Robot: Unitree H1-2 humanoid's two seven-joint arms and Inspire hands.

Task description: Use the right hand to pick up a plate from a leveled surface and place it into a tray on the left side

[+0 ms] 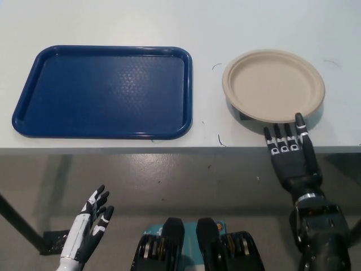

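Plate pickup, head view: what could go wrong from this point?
The plate seems propped above the table, shadow beneath its near rim; the open right hand reaching from below that rim could tip or push it away. Carrying it left, it might clip the tray edge. The left hand rests low, open.

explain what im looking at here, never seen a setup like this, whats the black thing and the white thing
This is one picture from a camera on a humanoid robot's head, looking steeply down. The black right robot hand reaches up with fingers apart, its fingertips at the near rim of a beige paper plate on a pale table. The white left robot hand rests low at the lower left, open. A blue tray, with nothing in it, sits left of the plate. Neither hand holds anything.
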